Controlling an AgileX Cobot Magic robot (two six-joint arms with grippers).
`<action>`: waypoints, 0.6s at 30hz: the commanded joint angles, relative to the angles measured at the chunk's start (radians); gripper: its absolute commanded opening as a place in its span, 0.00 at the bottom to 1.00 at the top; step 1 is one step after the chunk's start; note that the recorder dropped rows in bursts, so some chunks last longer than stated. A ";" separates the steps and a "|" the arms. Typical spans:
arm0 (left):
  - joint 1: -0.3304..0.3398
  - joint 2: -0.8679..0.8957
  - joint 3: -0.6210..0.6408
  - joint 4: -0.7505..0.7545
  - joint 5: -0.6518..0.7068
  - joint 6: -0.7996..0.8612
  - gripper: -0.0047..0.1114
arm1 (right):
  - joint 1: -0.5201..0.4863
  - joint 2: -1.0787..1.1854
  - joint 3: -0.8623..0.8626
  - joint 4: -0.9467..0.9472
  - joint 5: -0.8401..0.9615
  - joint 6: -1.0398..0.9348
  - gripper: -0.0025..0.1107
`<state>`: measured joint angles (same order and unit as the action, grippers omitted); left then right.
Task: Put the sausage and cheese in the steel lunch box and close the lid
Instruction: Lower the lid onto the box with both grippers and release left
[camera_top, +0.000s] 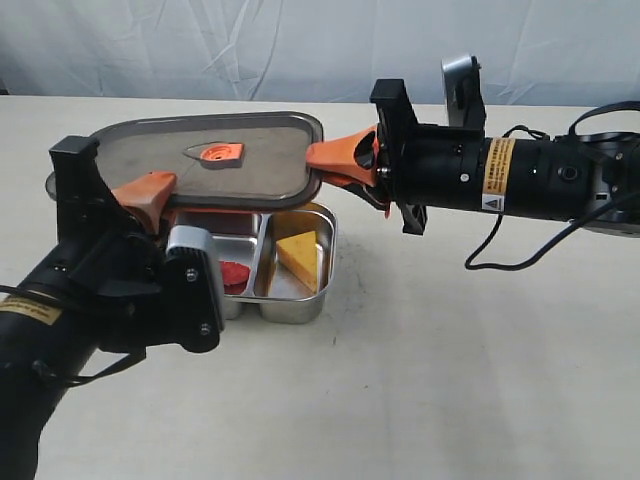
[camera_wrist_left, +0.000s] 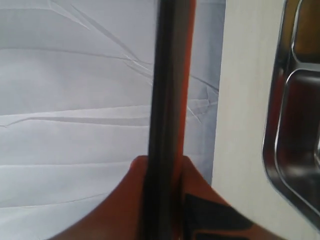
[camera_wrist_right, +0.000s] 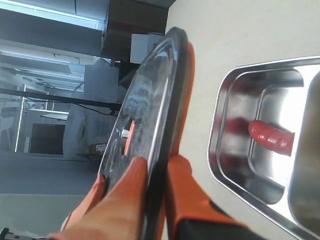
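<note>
The dark tinted lid (camera_top: 265, 140), with an orange valve (camera_top: 218, 153) at its centre, hangs level just above the steel lunch box (camera_top: 292, 306). My left gripper (camera_top: 150, 190) is shut on the lid's left edge and my right gripper (camera_top: 335, 160) on its right edge. In the box, the yellow cheese (camera_top: 298, 250) lies in the right compartment and the red sausage (camera_top: 233, 272) in the left one, partly hidden by my left arm. The left wrist view shows the lid (camera_wrist_left: 167, 90) edge-on in my left gripper (camera_wrist_left: 161, 162). The right wrist view shows the lid (camera_wrist_right: 150, 85) in my right gripper (camera_wrist_right: 156, 162), with the sausage (camera_wrist_right: 270, 137) in the box (camera_wrist_right: 217, 135).
The beige table (camera_top: 450, 380) spreads in front of and to the right of the box. A white cloth backdrop (camera_top: 300, 40) hangs behind the table. A black cable (camera_top: 520, 250) loops down from my right arm.
</note>
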<state>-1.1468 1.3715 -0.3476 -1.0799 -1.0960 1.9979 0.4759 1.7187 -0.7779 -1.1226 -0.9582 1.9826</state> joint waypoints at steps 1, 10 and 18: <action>-0.012 0.002 -0.004 0.081 0.058 -0.089 0.04 | 0.014 0.002 -0.005 -0.037 0.013 -0.048 0.01; -0.012 0.002 -0.004 0.049 0.073 -0.140 0.41 | 0.014 0.002 -0.005 -0.037 0.058 -0.078 0.01; -0.012 0.002 -0.004 -0.060 0.117 -0.142 0.41 | 0.014 0.002 -0.005 -0.013 0.133 -0.081 0.01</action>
<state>-1.1544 1.3715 -0.3453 -1.1140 -0.9733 1.8718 0.4897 1.7187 -0.7779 -1.1370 -0.8669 1.9250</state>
